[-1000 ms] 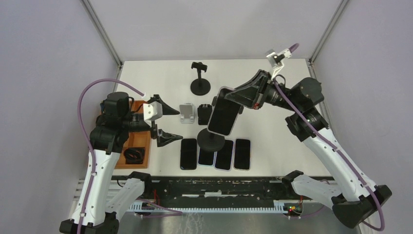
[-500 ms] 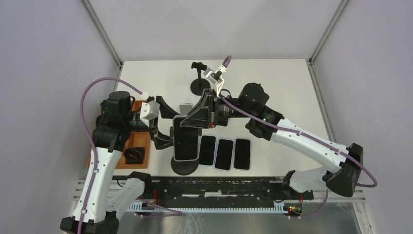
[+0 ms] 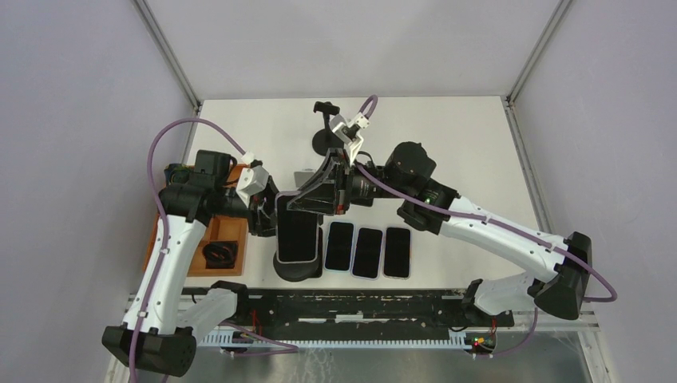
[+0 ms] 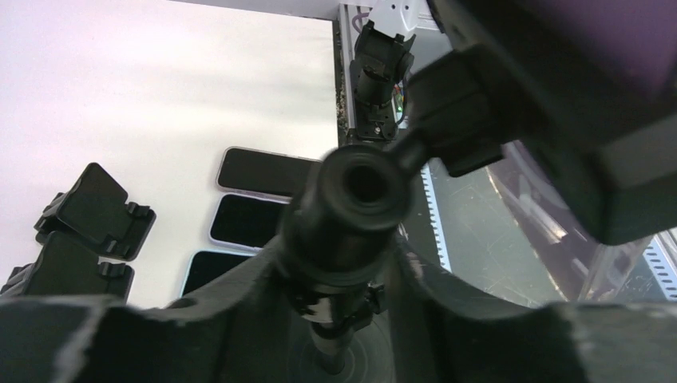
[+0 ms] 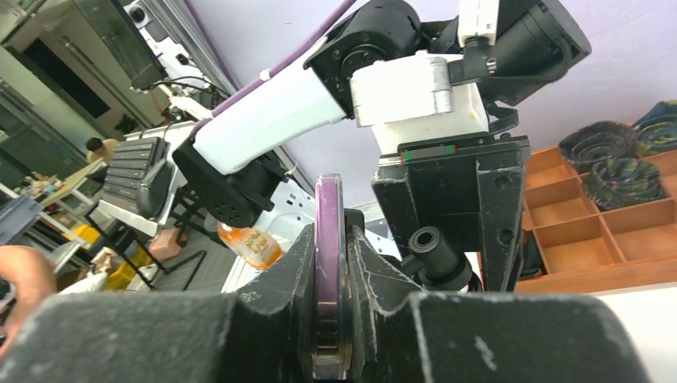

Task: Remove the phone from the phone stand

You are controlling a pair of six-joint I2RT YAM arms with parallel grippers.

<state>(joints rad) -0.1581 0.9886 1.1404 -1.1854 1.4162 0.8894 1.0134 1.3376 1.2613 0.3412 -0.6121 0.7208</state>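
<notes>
Purple along its case edge, the phone (image 5: 327,239) appears edge-on in the right wrist view, pinched upright between the two fingers of the right gripper (image 5: 329,319), which are pressed against its faces. From above, the same phone (image 3: 297,231) shows its dark screen instead. Still attached to the phone stand (image 3: 297,270), it is held in the air above the front part of the table (image 3: 455,159), with the right gripper (image 3: 303,206) reaching in from the right onto its upper end. The overhead camera hides the stand's neck behind the phone, and the left gripper (image 3: 263,219) is only partly seen beside it. The left wrist view fills that gap: the stand's round joint (image 4: 355,199) sits between the left gripper (image 4: 339,279) fingers, which lie close on either side. I cannot tell whether they press on it. Three spare phones (image 3: 368,252) lie flat in a row just right of the stand, and a wooden tray (image 3: 227,231) lies to the left.
</notes>
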